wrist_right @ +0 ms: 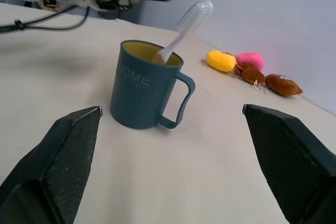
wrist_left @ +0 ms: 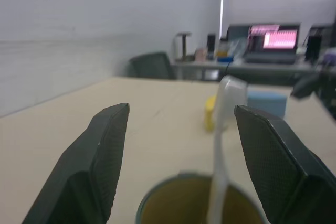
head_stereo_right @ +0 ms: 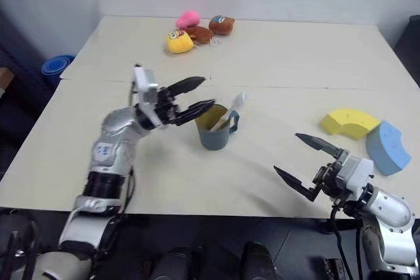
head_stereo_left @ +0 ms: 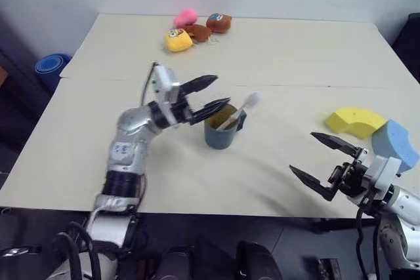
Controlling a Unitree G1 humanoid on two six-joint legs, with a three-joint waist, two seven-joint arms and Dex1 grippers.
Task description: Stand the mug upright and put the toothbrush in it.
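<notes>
Even, soft overhead light; table (head_stereo_left: pixel 275 63) bright, no glare. Faint diffuse shadow beside mug (head_stereo_left: pixel 220 134). Head views dim toward lower corners. Left wrist view: toothbrush (wrist_left: pixel 223 145) and near fingers (wrist_left: pixel 100 166) blurred; background monitor (wrist_left: pixel 275 38) overexposed pink.

A matt, smooth finish is shown by the dark teal-blue cylindrical mug (wrist_right: pixel 140 90). The slim white toothbrush (wrist_right: pixel 185 28) looks of smooth plastic. The cream worktop (head_stereo_left: pixel 275 50) appears matt. A dotted texture is seen on the black left gripper (wrist_left: pixel 176 129) pads (wrist_left: pixel 113 148).
</notes>
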